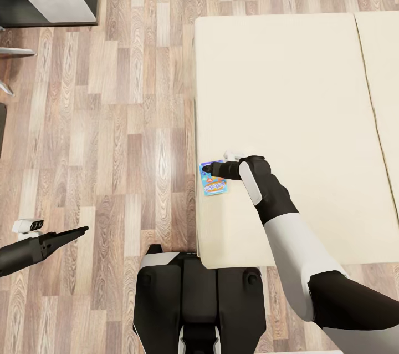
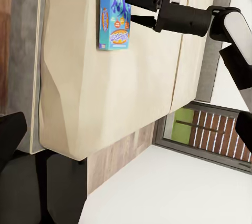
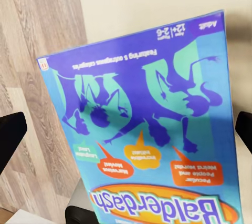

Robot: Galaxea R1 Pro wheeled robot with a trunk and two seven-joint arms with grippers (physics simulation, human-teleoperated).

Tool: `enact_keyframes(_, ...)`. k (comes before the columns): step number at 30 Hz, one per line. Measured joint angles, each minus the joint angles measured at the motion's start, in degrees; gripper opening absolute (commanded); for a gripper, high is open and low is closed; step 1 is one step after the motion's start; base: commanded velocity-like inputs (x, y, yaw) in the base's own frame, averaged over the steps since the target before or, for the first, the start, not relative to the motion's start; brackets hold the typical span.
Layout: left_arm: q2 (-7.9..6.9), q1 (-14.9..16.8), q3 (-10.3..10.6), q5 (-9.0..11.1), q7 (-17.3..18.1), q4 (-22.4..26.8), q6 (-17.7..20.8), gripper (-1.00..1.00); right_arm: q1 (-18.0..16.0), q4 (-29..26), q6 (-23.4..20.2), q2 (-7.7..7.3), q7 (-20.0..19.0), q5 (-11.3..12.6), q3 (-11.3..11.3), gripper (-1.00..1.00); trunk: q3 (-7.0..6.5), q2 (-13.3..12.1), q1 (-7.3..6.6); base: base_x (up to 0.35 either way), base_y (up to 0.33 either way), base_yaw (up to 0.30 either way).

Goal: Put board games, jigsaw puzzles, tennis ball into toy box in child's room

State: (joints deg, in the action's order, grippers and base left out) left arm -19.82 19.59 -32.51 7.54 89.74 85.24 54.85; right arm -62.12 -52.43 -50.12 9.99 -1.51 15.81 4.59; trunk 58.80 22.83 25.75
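From the head view, the right pincer point(image 1: 213, 168) reaches over the game point(image 1: 215, 183) lying at the bed point(image 1: 288, 93) edge; the left pincer point(image 1: 75, 233) hangs over floor, open. From the left wrist, the right's jaws stand apart around the box top. From the right wrist, the lid fills between fingertips point(image 3: 10, 132): center it, then squeeze.

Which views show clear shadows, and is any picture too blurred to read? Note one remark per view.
Head view: even, soft light, no glare on the bed. Left wrist view: the right gripper is sharp against the board game. Right wrist view: a dark shadow falls across the box lid; its print is legible, slightly soft.
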Motion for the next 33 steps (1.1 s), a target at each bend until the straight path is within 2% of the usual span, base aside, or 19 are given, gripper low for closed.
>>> enact_keyframes(33, 0.02, 0.0, 0.0, 0.0, 0.0, 0.0, 0.1, 1.0, 0.0, 0.0, 0.0, 0.0, 0.0, 0.0, 0.1, 1.0, 0.0, 0.0, 0.0, -0.004, 0.02, 0.0)
